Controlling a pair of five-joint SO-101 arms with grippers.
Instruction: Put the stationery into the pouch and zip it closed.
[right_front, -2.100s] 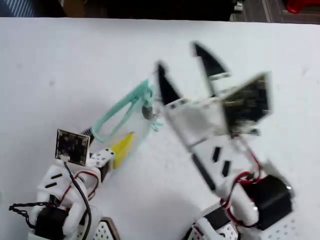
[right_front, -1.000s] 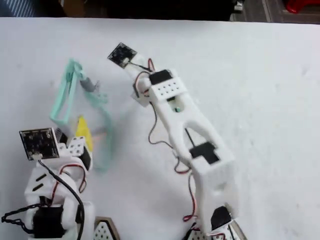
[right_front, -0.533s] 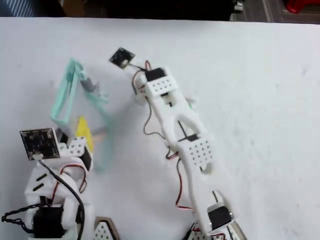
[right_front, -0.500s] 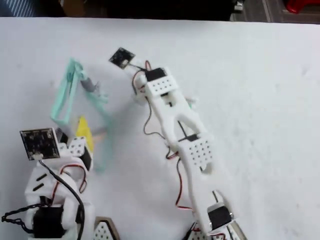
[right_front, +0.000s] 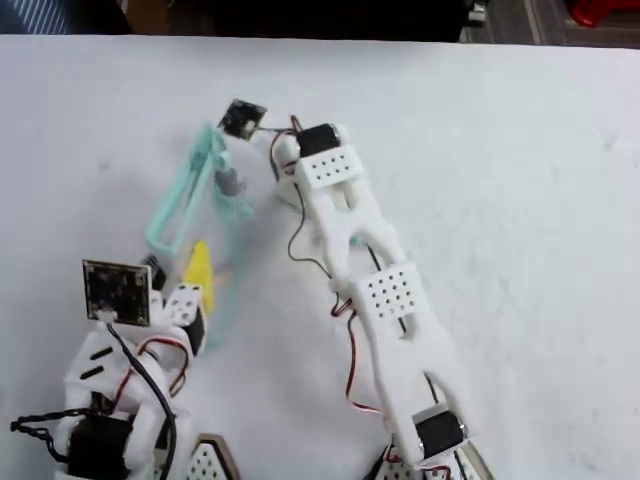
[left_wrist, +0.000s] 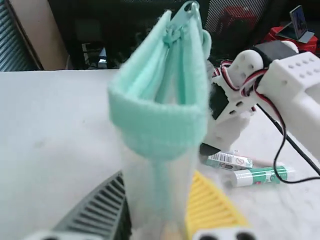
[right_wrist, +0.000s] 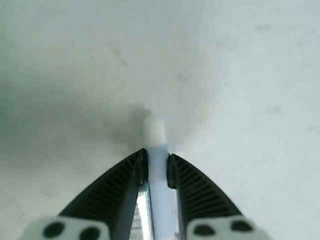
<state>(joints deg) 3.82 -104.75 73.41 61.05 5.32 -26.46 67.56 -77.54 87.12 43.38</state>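
The right claw is clamped on what looks like a white pen, its tip just above the bench. In the high view the right arm stretches from 5 o'clock toward 11 o'clock. The left claw, at 7 o'clock, pinches the clear, mint-edged pouch between its dark and yellow fingers. The pouch's zip edge gapes open and points toward 12 o'clock. Two green-and-white tubes lie on the bench beside the right arm's wrist.
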